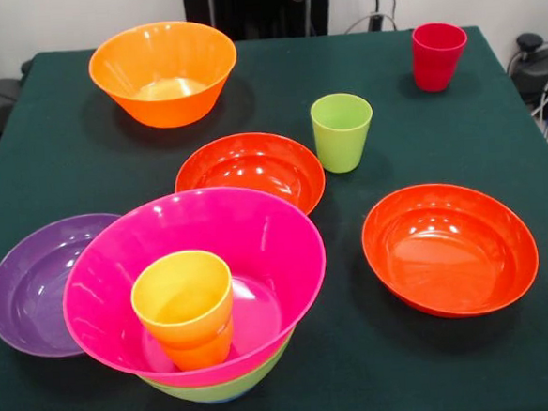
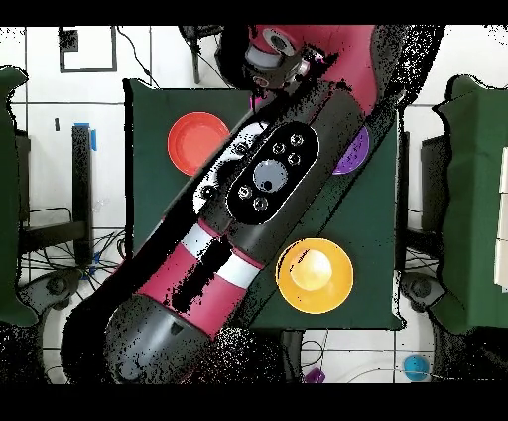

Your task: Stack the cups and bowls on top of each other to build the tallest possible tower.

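Here the tower [image 1: 200, 295] stands at the bench's [image 1: 361, 369] front edge: a magenta bowl [image 1: 248, 240] nested in a lime-green bowl [image 1: 225, 386], with the yellow-orange cup [image 1: 184, 306] upright inside. Just behind it sits a red-orange bowl [image 1: 250, 169], a purple bowl [image 1: 30, 284] touches its side, and a second red-orange bowl [image 1: 449, 247] lies well apart. Farther behind the tower are the lime green cup [image 1: 341, 130], red cup [image 1: 437, 55] and deep orange bowl [image 1: 163, 72]. From overhead the arm [image 2: 248, 199] crosses the bench diagonally, hiding the tower; the end effector cannot be made out, so whether it is apart or together I cannot tell, nor which piece lies nearest it.
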